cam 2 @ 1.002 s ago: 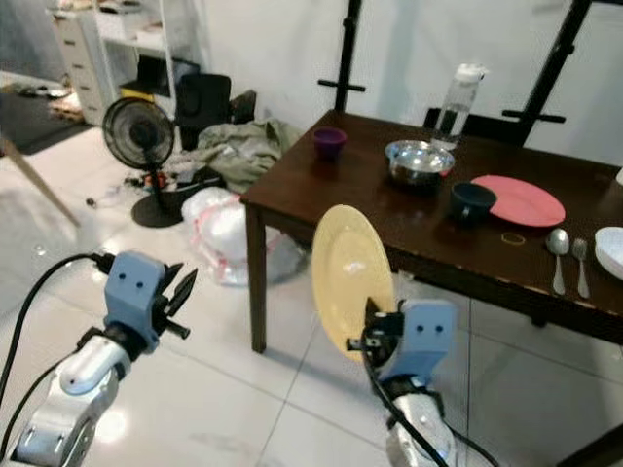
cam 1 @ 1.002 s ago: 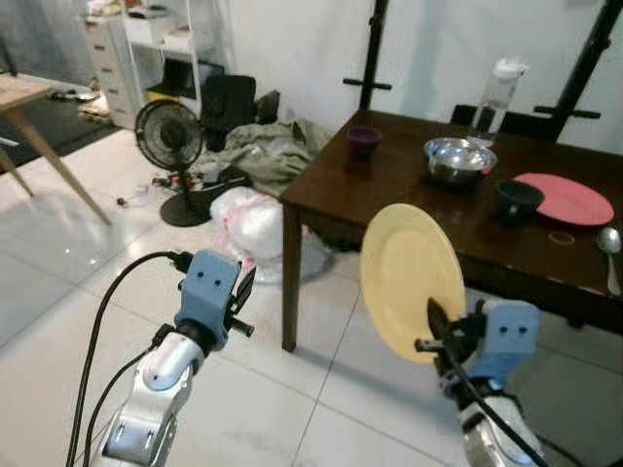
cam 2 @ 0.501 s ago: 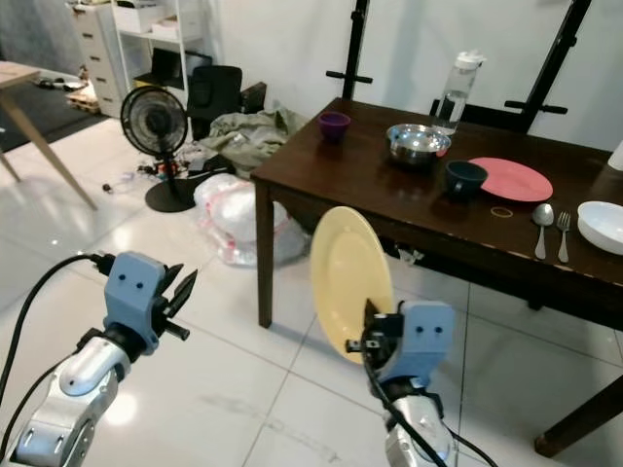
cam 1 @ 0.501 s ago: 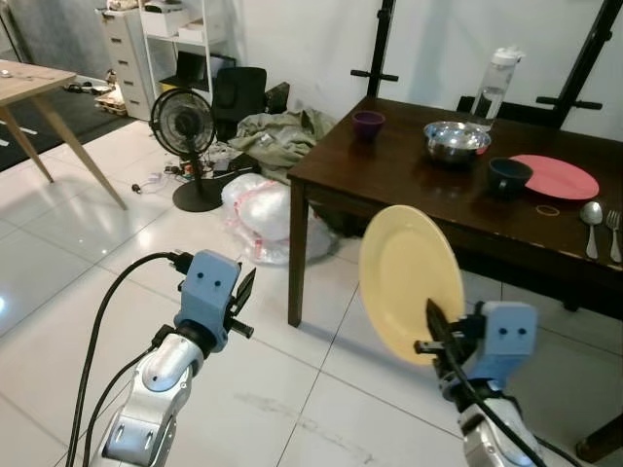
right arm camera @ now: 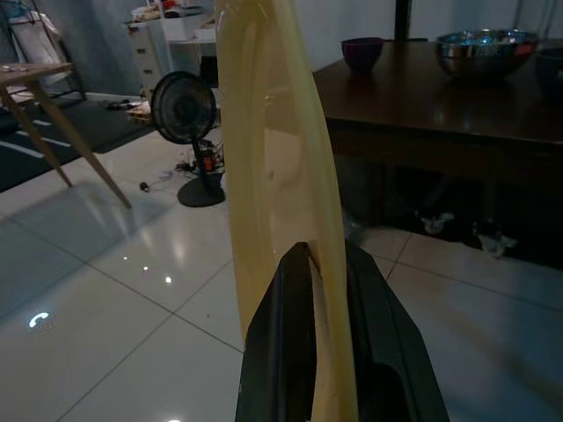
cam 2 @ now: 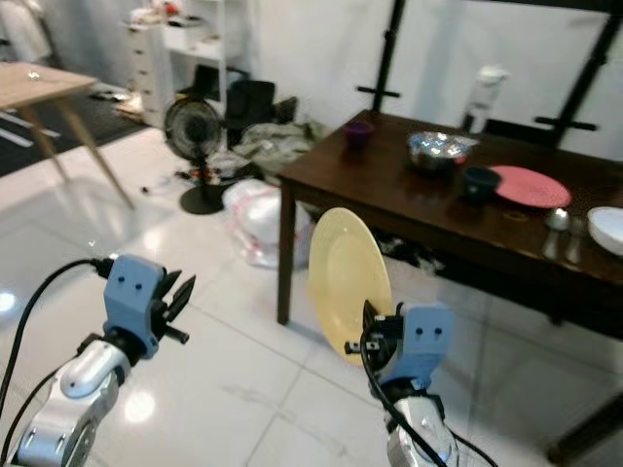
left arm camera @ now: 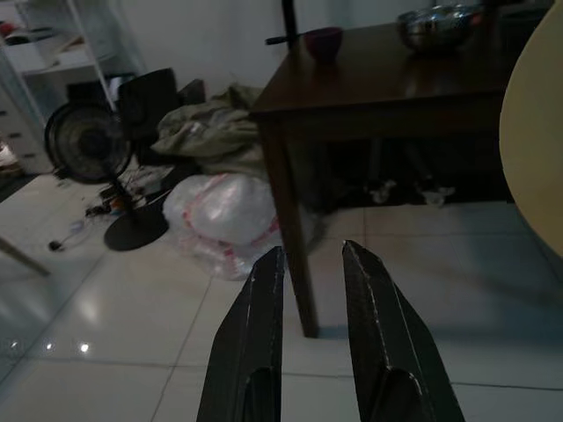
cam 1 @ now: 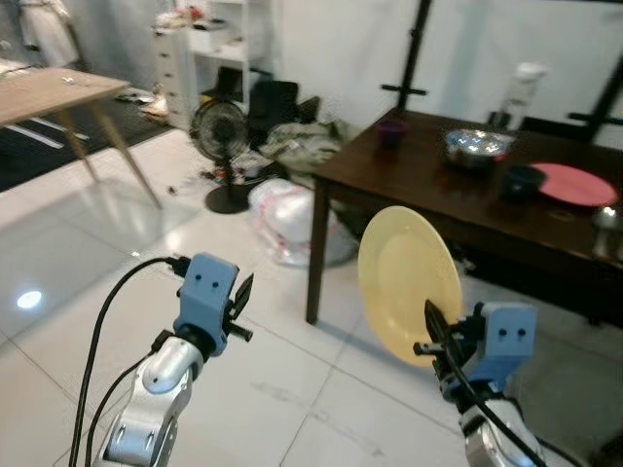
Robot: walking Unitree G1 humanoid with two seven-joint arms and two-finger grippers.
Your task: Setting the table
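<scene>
Two claws up front. Right claw pinches 1 yellow plate by its lower rim, plate held upright on edge, round, smooth, glossy, over the white tiled floor and short of the dark wood surface. In the right wrist view the two black fingers sit tight on either side of the thin rim. Left claw holds nothing, fingers a narrow gap apart, pointing toward the surface's corner leg, well apart from the plate.

On the surface, counted: 1 small purple cup near the far left corner; 1 shiny metal bowl, round; 1 dark bowl just beside 1 flat pink plate; 1 clear plastic bottle w/ white cap at the back; 1 white dish at the right edge; cutlery near it, blurred, can't count.

Around the room: 1 black floor fan on a round base; 1 white plastic bag, crumpled, by the surface's leg; 1 heap of olive cloth behind it; 1 light wood table w/ slanted legs at left; white shelves by the wall. Black cable loops off the left arm.
</scene>
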